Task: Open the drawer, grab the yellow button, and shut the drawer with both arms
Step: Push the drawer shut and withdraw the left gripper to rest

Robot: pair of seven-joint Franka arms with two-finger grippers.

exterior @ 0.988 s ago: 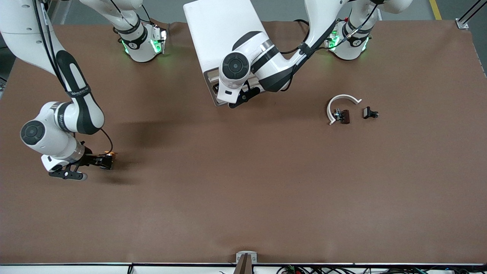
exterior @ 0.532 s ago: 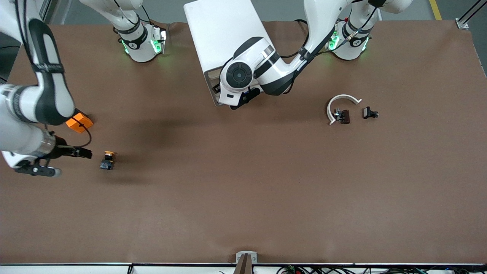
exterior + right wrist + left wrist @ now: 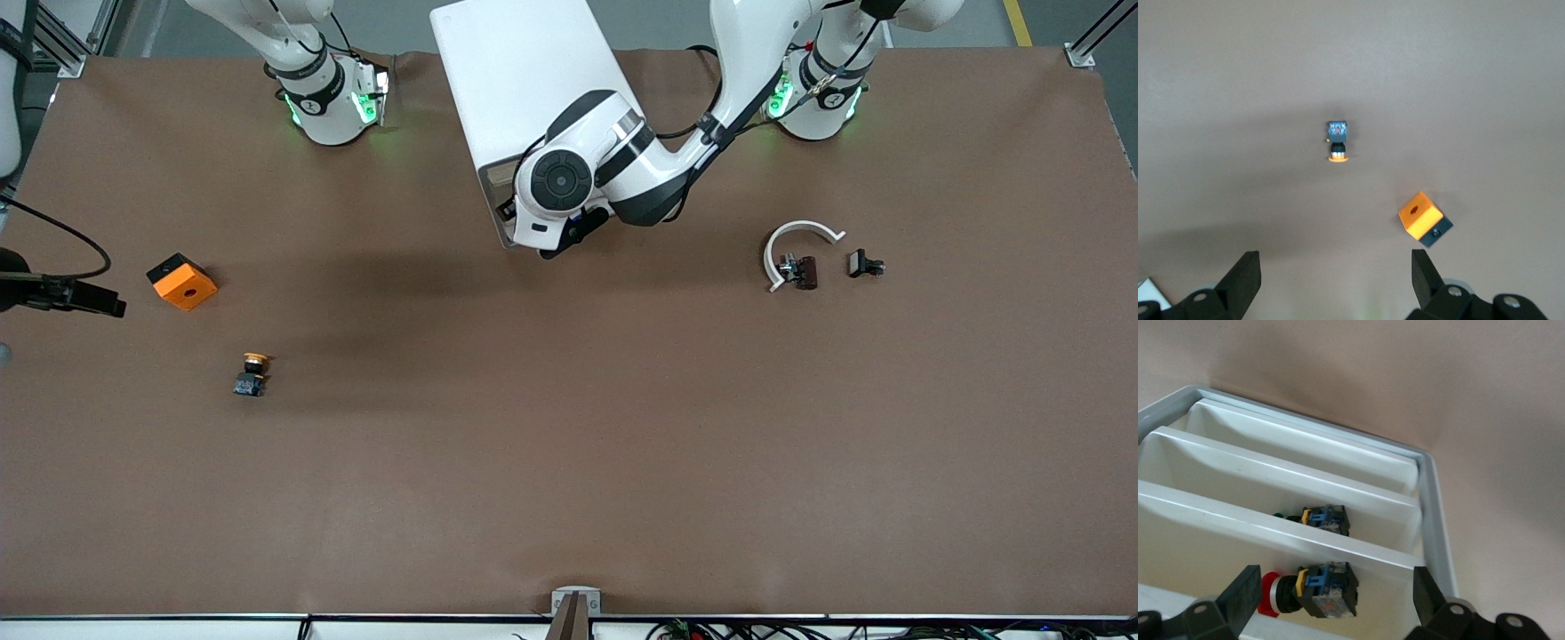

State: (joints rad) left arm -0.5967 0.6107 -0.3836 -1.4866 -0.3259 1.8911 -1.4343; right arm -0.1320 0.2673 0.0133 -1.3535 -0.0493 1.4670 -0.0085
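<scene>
The button, orange-yellow cap on a blue-grey base, lies on the brown table toward the right arm's end; it also shows in the right wrist view as the button, on the mat. My right gripper hangs open and empty over that end's table edge; in its own view the right gripper has only mat between its fingers. My left gripper is at the front of the white cabinet. In its wrist view the left gripper stands open around the drawer, touching nothing.
An orange square block sits near the button, farther from the front camera. A red-capped push-button lies in the drawer, a green-capped one in the adjacent drawer. A white curved strip and black clips lie toward the left arm's end.
My right gripper has drawn back from the button toward the table edge, leaving it on the mat and uncovering the orange block. The left arm has shifted slightly at the cabinet front.
</scene>
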